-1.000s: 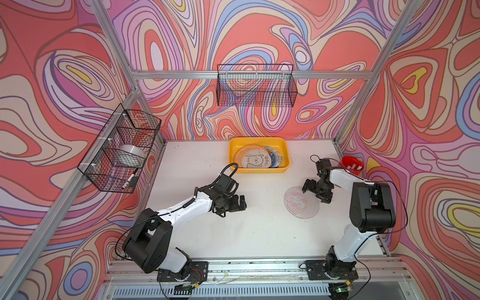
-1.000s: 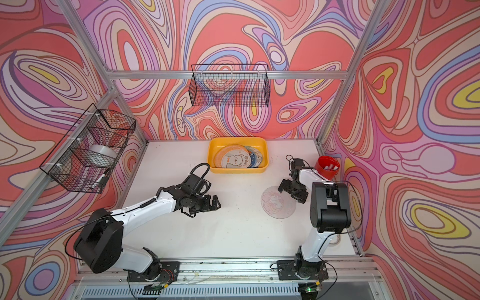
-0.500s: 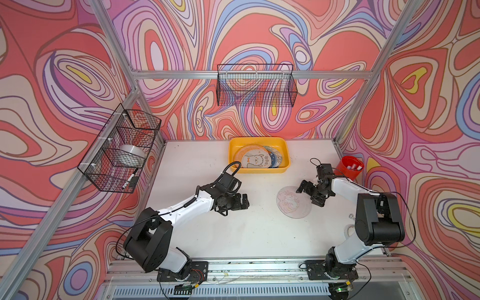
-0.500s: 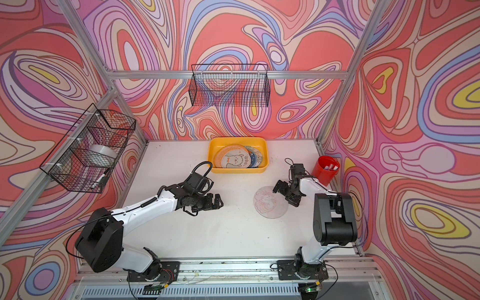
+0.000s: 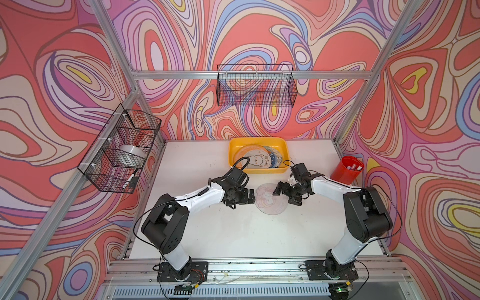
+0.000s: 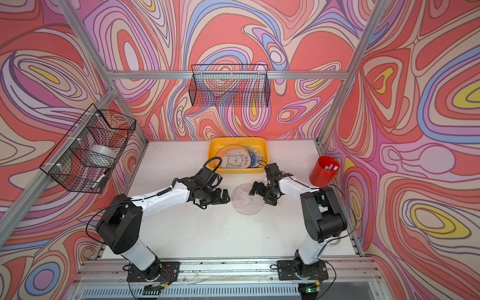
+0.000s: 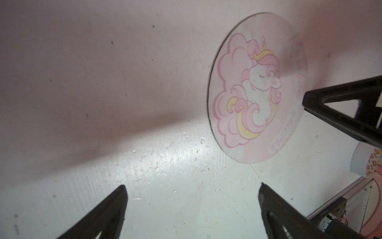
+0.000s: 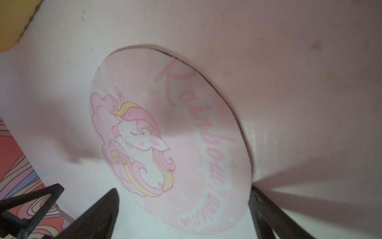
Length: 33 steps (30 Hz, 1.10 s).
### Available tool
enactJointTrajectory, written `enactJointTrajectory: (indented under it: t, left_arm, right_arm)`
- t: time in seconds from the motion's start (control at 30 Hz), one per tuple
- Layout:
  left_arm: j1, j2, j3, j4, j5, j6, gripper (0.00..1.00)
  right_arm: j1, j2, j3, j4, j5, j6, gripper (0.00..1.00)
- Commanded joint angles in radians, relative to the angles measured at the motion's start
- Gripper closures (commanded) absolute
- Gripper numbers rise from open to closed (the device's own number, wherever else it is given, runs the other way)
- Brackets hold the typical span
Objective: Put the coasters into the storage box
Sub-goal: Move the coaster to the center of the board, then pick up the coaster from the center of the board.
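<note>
Pink, thin and round, a coaster (image 5: 271,198) lies flat on the white desk (image 5: 233,233). The left gripper (image 5: 251,198) is spread wide just left of it. The right gripper (image 5: 285,195) is spread wide over its right edge. Neither holds it. It reads "Rainbow unicorn". Other coasters (image 5: 255,159) overlap in the yellow box (image 5: 233,145) farther back.

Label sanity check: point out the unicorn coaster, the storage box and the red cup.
unicorn coaster (image 5: 270,202): a top view, printed face.
storage box (image 5: 231,153): a top view, bare side wall.
red cup (image 5: 343,173): a top view, outer wall.
</note>
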Motion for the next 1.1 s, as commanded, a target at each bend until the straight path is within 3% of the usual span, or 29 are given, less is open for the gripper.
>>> enactJointTrajectory:
  t: [0.0,0.13,0.43,0.97,1.07]
  left_arm:
    - [-0.008,0.055,0.053,0.019,-0.02,0.011,0.03]
    - [-0.013,0.116,0.113,0.021,-0.026,0.013,0.1]
    - [-0.024,0.22,0.183,-0.002,-0.063,0.01,0.29]
    - [-0.046,0.328,0.227,0.014,-0.041,-0.015,0.43]
    - [-0.048,0.331,0.226,0.016,-0.037,-0.018,0.44]
  right_arm:
    - [0.03,0.043,0.012,-0.016,-0.001,-0.022,0.02]
    - [0.027,0.043,0.068,-0.09,0.086,-0.093,0.02]
    - [0.016,0.135,0.116,-0.089,0.112,-0.138,0.07]
    - [0.016,0.173,0.071,-0.039,0.038,-0.135,0.21]
    - [0.016,0.173,0.069,-0.033,0.032,-0.129,0.28]
